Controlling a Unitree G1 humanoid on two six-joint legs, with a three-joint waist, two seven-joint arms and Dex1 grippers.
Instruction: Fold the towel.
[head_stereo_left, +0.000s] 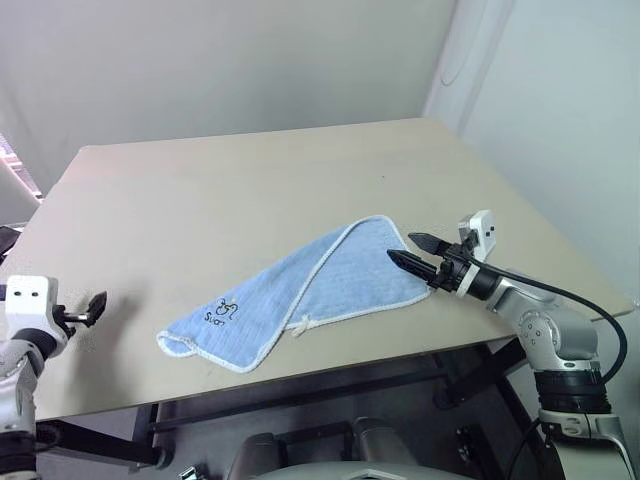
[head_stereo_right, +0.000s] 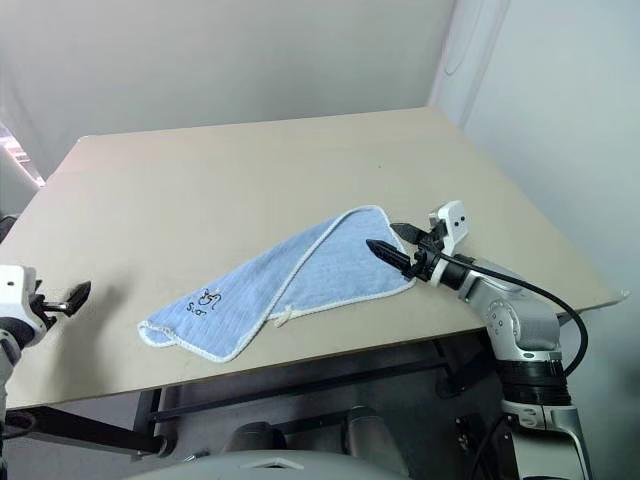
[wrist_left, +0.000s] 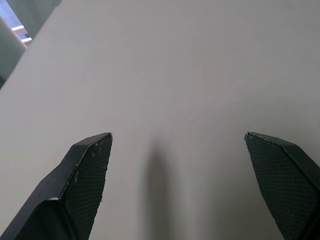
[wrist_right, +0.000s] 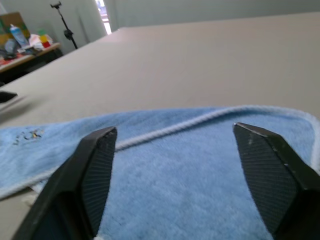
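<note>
We see the towel (head_stereo_left: 300, 290), light blue with white trim, lying folded diagonally near the worktop's (head_stereo_left: 230, 190) front edge, dark logo and small loop showing.

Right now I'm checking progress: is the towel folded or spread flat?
Folded over once, unevenly: the towel shows a white-trimmed edge crossing its middle, one layer lying askew on another.

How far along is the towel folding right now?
Done: the towel already lies folded over once on the table, roughly triangular. In hand: nothing; the right gripper hovers open at its right edge, the left gripper open over bare table. Left: another fold.
</note>
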